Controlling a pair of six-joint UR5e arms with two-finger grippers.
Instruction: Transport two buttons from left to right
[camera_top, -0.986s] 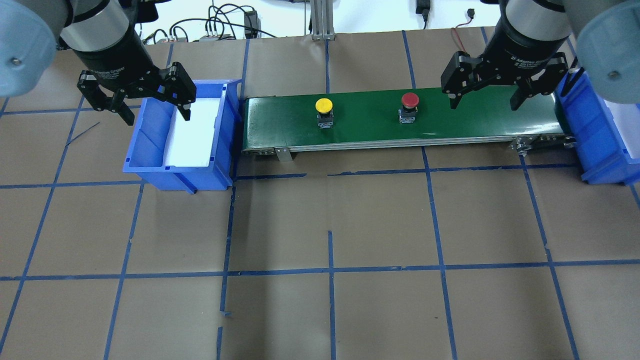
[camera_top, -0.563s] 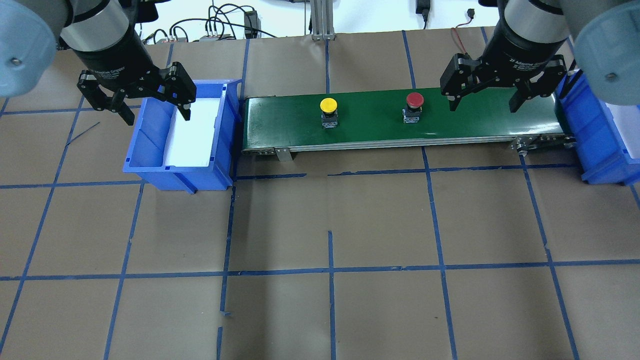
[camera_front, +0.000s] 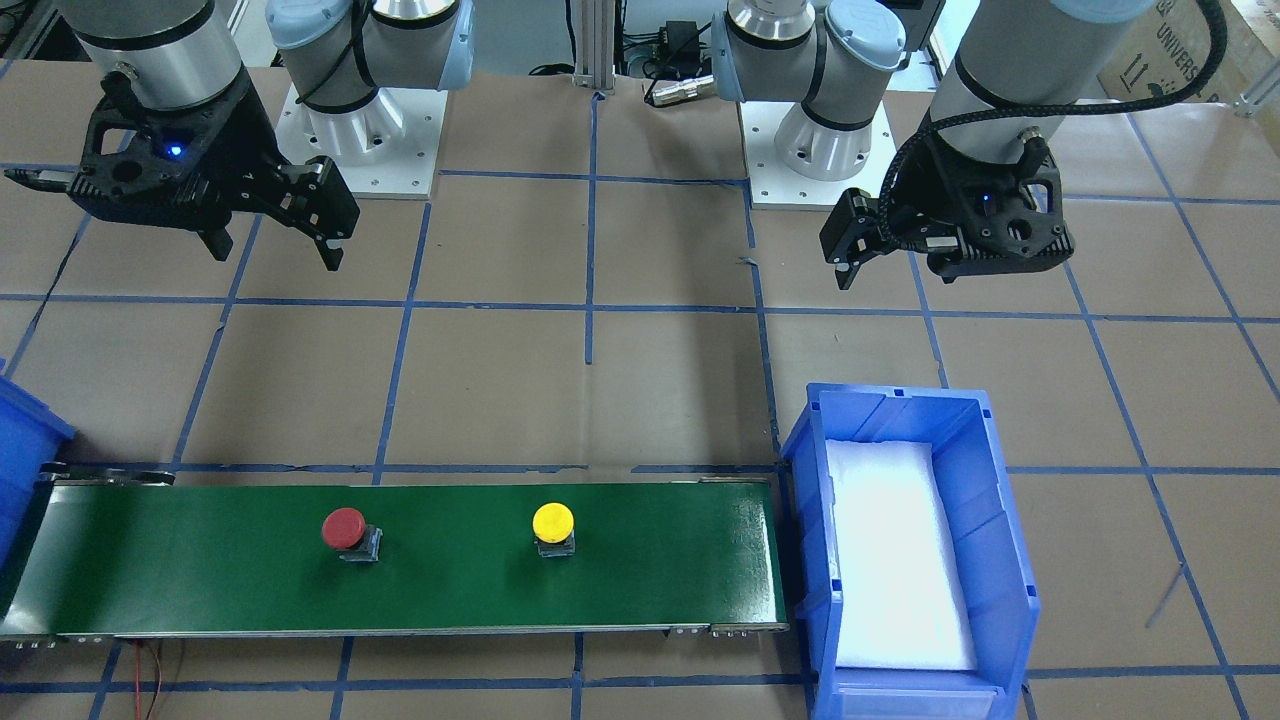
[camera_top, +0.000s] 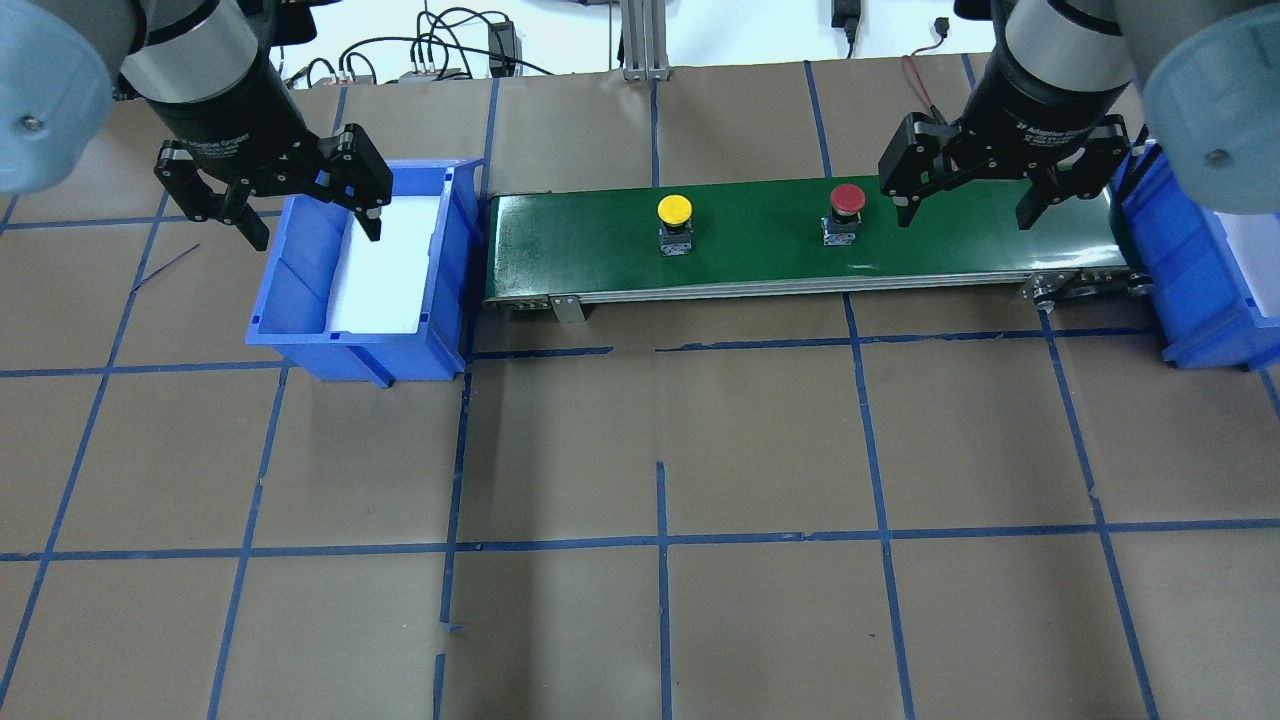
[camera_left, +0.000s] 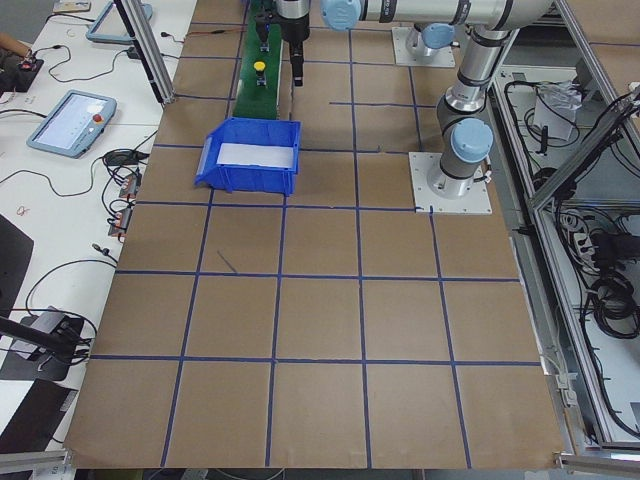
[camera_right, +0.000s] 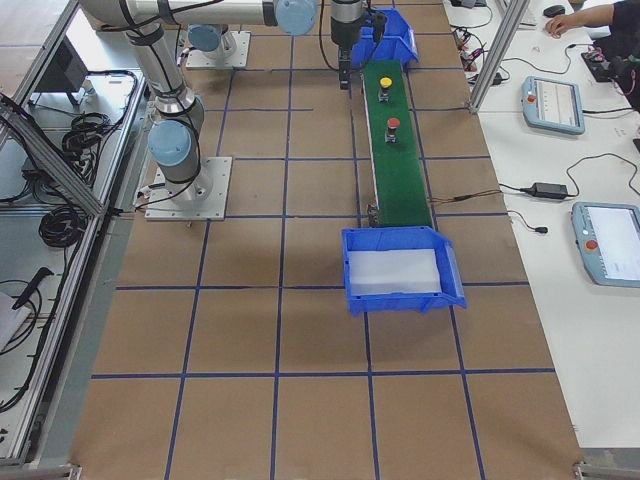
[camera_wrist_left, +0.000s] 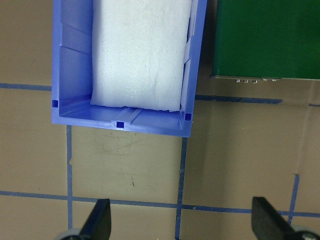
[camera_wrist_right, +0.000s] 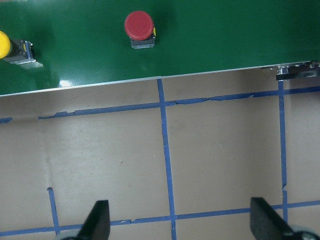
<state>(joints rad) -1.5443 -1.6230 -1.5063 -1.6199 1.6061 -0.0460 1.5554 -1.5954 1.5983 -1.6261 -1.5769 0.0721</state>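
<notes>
Green is the long belt (camera_top: 760, 240) that runs across the far side of the table, and both buttons stand upright on it, well apart from each other. The red button sits near the middle of the belt's length, while the yellow button stands nearer the belt's end on the robot's left. At the belt's left end a blue bin (camera_top: 300, 340) lies just beside it, with a white foam pad (camera_top: 385, 270) covering its floor and nothing on the pad. Another blue bin (camera_top: 1190, 300) sits at the belt's right end, partly cut off by the edge of the overhead view. The left gripper (camera_top: 317, 236) hangs in the air over the brown paper (camera_top: 660, 450) on the robot's side of the left bin, its jaws spread wide with nothing between them. The right gripper (camera_top: 964, 219) hangs likewise on the robot's side of the belt, near the red button but apart from it, jaws wide and empty. Blue tape (camera_top: 664, 540) marks the paper into squares.
</notes>
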